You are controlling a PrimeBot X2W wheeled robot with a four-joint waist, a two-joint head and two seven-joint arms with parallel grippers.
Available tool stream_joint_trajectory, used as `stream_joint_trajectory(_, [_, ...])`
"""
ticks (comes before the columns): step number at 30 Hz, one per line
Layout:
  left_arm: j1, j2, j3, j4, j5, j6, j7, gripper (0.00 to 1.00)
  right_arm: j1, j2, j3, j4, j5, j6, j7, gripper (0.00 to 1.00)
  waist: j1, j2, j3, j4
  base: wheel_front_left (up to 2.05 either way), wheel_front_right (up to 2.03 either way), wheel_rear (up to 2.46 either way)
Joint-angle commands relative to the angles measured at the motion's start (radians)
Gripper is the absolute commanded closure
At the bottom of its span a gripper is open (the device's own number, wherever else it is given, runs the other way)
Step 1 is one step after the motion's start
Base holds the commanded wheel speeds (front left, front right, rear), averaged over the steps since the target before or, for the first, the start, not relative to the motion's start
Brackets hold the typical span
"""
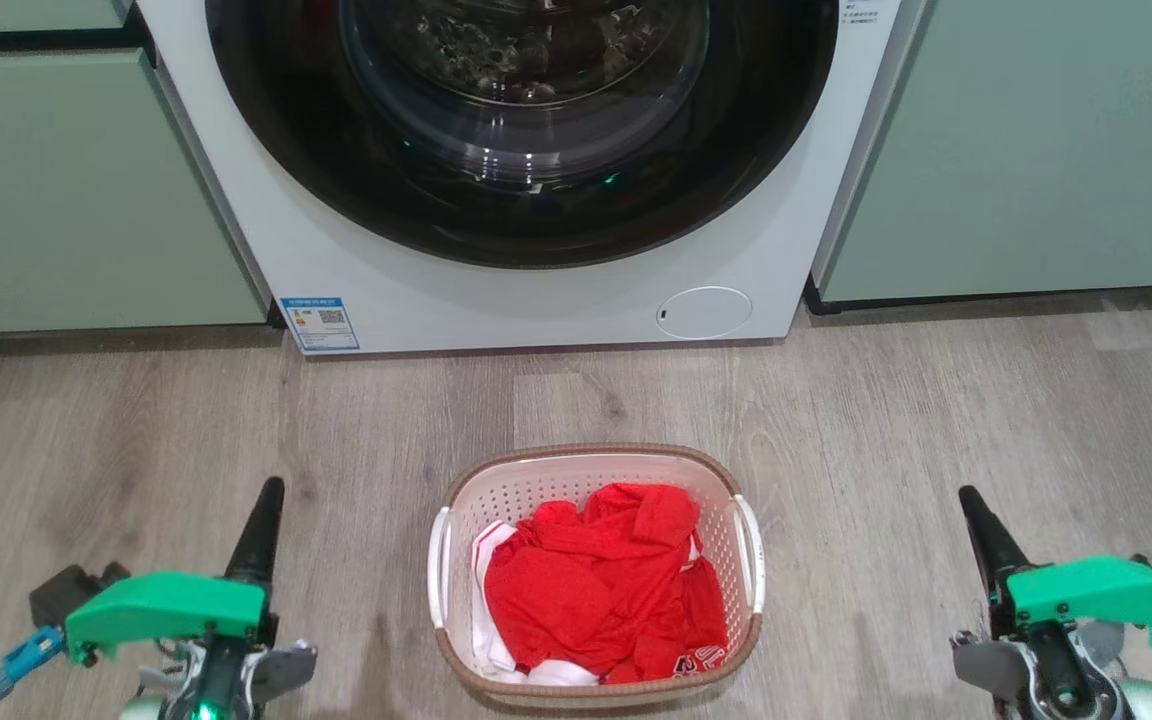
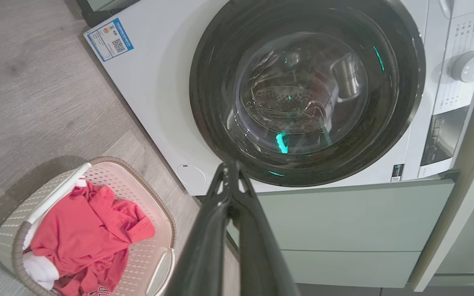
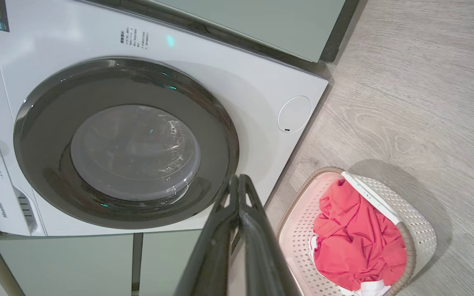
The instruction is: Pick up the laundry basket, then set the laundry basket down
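**Site rpt: basket task**

1. Task item: the laundry basket stands upright on the floor, lower centre of the head frame, just in front of the washing machine but apart from it. In the left wrist frame it sits lower left; in the right wrist frame, lower right. A red garment with some white cloth lies inside. White handles at its left and right sides, nothing touching either.

2. Left end effector: lower left of the head frame, fingers pressed together, nothing between them, well apart from the basket. Own wrist frame confirms the fingers meet at the tips.

3. Right end effector: lower right, same cond.: fully closed, empty, well apart from the basket. Tips meet in its wrist frame too.

4. Step in hand (judgement): not settled. A basket on the floor with both end effectors closed, empty and flanking it fits either stage: waiting to be lifted, or already lifted, put back and let go. No mark on basket or floor tells which.

5. Next move: none directed on this evidence. Machine door shut; cabinets either side.
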Motion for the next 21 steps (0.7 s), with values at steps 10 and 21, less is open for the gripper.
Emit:
stream_joint_trajectory(10, [-0.071, 0.013, 0.075, -0.022, -0.131, -0.036, 0.036, 1.0, -0.065, -0.016, -0.014, -0.037, 0.115, 0.009, 0.038, 1.0, 0.0, 0.0, 0.0, -0.007, 0.0, 0.0, 0.0])
stream_joint_trajectory(21, [-0.082, 0.011, 0.111, -0.017, -0.231, -0.056, 0.065, 1.0, -0.074, -0.015, -0.034, -0.038, 0.205, 0.01, 0.067, 1.0, 0.0, 0.0, 0.0, -0.014, 0.0, 0.0, 0.0])
